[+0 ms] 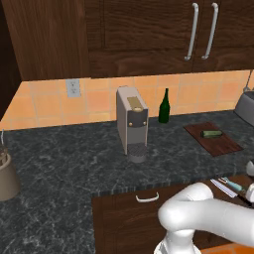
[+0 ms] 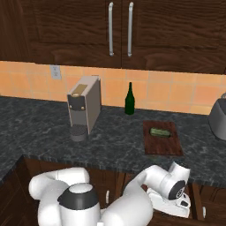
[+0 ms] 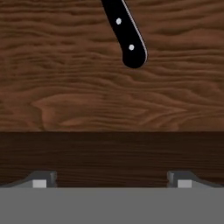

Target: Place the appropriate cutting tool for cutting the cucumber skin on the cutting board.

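In an open drawer (image 1: 149,218) below the counter, the gripper (image 3: 112,183) hangs fingers apart over a black riveted handle (image 3: 129,41), its blade cut off. The teal-handled cutting tool (image 1: 232,185) lies at the drawer's right, partly hidden. Farther back, the cucumber (image 2: 160,132) rests on the cutting board (image 2: 162,145).

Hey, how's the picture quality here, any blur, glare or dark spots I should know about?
Left base view: soft and pixelated, cutting tool tiny near the edge; cucumber on the cutting board readable. Right base view: even light, no glare. Hand view: sharp wood grain, a black knife handle crisp, claw fingertips apart.
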Available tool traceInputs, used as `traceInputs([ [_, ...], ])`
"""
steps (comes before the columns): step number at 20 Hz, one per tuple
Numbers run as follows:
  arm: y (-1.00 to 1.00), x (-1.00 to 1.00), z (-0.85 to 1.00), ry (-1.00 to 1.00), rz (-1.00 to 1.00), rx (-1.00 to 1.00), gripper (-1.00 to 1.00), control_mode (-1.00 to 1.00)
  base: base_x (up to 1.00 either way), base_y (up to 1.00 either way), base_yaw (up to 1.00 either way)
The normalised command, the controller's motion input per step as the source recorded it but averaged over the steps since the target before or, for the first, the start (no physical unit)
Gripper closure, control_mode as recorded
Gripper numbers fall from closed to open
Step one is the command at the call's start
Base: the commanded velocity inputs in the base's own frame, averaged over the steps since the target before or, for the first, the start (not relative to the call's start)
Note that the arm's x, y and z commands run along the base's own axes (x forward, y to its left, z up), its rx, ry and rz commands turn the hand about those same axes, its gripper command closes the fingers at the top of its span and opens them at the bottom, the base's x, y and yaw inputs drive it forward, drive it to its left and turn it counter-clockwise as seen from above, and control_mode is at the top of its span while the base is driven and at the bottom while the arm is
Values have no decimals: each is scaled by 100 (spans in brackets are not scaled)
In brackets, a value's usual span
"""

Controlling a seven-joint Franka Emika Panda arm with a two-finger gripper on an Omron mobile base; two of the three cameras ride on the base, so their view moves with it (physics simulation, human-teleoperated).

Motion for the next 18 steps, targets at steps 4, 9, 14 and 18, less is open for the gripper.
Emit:
traceInputs([
  [4,0,-83,6,8,0,0,-100,-100,0,0,0],
  [9,2,-85,42,8,0,0,-100,-100,0,0,0],
  [14,3,-54,43,9,2,0,-100,-100,0,0,0],
  [18,-2,63,56,0,13,-7,-100,-100,0,0,0],
])
